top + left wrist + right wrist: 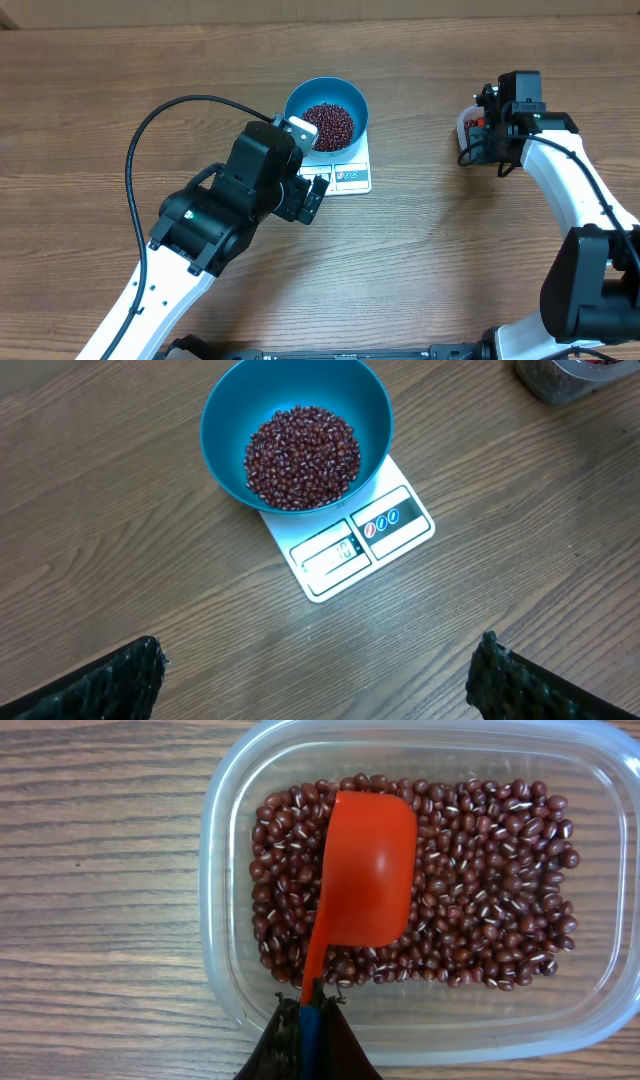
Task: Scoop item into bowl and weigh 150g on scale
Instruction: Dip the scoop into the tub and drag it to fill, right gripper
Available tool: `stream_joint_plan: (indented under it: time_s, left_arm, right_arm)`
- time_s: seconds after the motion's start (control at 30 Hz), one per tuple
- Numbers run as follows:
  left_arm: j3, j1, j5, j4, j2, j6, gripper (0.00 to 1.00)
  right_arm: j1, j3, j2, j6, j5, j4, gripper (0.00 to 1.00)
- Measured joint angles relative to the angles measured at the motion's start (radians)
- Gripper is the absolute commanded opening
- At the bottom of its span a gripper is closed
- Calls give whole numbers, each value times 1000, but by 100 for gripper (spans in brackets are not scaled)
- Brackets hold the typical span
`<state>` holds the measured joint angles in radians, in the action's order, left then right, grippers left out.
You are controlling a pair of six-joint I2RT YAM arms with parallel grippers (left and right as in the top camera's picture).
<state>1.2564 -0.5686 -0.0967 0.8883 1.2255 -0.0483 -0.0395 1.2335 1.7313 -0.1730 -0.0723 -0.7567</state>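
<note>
The table [100, 80] carries two stations, and my next move turns on the gap between them. In the overhead view the clear tub [228, 970] sits under my right tool [312, 1015]. The blue bowl [222, 430] lies at 9 o'clock from it, well apart, standing on the white scale [400, 525].

My right tool is clamped together on the handle of the red scoop [365, 870]. Its long axis runs from 6 to 12 o'clock in the right wrist view, head resting on the tub's beans [490, 880], with none on its red face. My left tool [318, 650] stands apart, holding nothing. It is the nearer one to the bowl, which lies at its 12 o'clock.

I judge any further load must travel toward 9 o'clock with the scoop kept level.

Only the left wrist view shows the scale's display, its digits too small to read. The right wrist view best shows my grip and the scoop.
</note>
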Motion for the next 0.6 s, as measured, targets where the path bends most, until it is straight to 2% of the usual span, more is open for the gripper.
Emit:
stream_joint_plan:
  time_s: [0.6]
  left_arm:
    - [0,0,0,0,0,0,100]
  right_arm:
    - [-29,0,2,20,200,0,4]
